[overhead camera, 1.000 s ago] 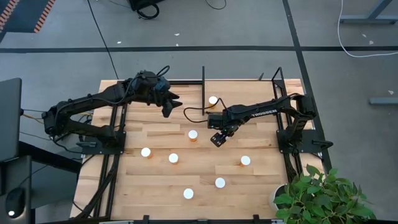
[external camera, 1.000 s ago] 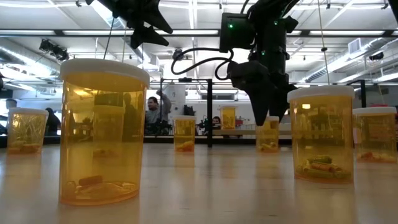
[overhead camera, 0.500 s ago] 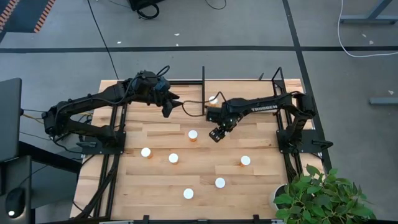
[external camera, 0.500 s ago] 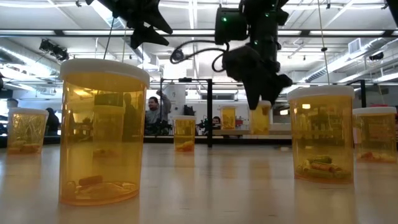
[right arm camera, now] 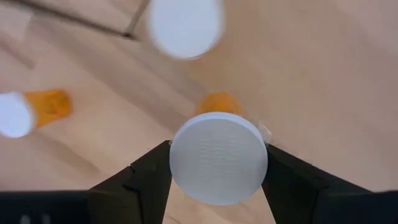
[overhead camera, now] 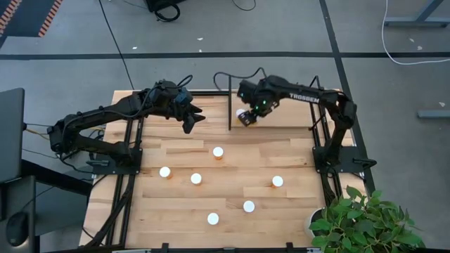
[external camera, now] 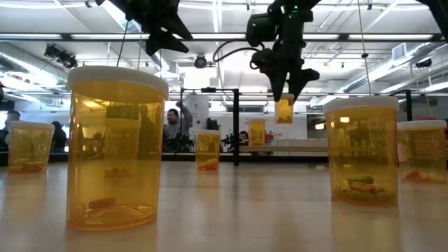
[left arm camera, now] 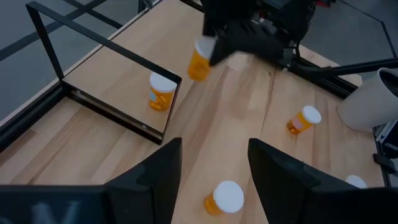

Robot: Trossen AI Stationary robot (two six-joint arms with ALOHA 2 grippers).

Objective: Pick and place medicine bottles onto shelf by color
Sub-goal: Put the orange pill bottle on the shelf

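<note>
Right wrist view: my right gripper [right arm camera: 217, 177] is clenched on a small translucent orange medicine bottle with a round white cap [right arm camera: 218, 157], carried above the pale plywood shelf [overhead camera: 281, 118]. It looks light, rigid and slick, so squeezing under the cap seems safest. My arm reads TROSSEN.

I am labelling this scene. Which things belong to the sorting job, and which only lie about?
Job:
- bottle held in right tool
- bottle on the shelf
- six bottles on the table, e.g.
- shelf

Lying about:
- potted plant
- white pot
</note>
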